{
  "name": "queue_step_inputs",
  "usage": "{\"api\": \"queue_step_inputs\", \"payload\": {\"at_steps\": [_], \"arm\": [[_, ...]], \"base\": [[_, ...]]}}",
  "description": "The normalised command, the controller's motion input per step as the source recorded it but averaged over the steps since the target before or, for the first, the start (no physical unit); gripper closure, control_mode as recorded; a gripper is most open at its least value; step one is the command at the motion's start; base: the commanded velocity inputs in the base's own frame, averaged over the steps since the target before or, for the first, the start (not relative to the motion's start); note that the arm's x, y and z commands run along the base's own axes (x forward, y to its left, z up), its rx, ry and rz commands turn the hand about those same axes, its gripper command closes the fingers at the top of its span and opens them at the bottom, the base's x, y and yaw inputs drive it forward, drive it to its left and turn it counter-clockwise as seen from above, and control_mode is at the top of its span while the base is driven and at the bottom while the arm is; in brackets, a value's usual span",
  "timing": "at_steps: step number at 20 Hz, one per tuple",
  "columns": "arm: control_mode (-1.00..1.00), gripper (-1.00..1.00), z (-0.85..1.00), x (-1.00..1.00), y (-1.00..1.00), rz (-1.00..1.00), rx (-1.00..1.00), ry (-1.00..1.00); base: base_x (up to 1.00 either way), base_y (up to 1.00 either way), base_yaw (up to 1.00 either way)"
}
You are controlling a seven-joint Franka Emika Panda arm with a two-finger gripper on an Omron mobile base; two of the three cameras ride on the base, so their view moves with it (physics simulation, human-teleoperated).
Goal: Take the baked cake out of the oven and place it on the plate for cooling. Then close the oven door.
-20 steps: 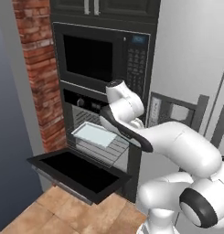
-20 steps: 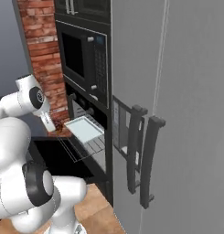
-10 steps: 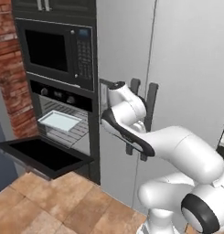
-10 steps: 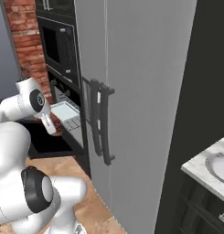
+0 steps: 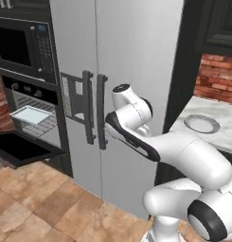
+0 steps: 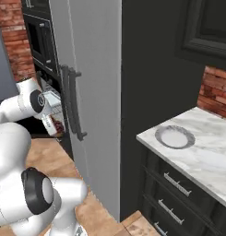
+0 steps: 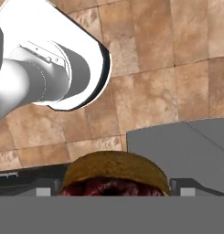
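Hand view: the cake [image 7: 114, 176], brown crust over red filling, sits clamped between the gripper's wide-set jaws at six o'clock. Plate [image 5: 201, 124] waits on the marble counter [image 6: 211, 156]; a jolt could shake it loose.

1 oven [image 5: 27, 101], 1 microwave [image 5: 22, 47], 1 plate [image 6: 175, 137], 1 cake [image 7: 114, 176], 1 tray [image 5: 30, 115], 2 fridge handles [image 5: 87, 108].

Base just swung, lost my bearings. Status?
Gripper closed on the cake, carried over the floor. Plate bare on the marble counter. Oven door still down, tray on the rack. Fridge stands between.
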Motion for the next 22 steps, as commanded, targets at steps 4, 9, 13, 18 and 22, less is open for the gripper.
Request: {"api": "queue_step_inputs", "payload": {"at_steps": [4, 9, 13, 18, 22], "arm": [[1.00, 1.00, 0.00, 0.00, 0.00, 0.00, 0.00, 0.00], [1.00, 1.00, 0.00, 0.00, 0.00, 0.00, 0.00, 0.00], [1.00, 1.00, 0.00, 0.00, 0.00, 0.00, 0.00, 0.00], [-1.00, 1.00, 0.00, 0.12, -0.16, 0.00, 0.03, 0.01], [-1.00, 1.00, -0.01, 0.88, -0.81, 0.00, 0.15, 0.12]], "base": [[0.00, -1.00, 0.00], [0.31, -1.00, 0.00], [0.51, -1.00, 0.00], [0.52, -0.75, 0.00], [0.00, 0.00, 0.00]]}}
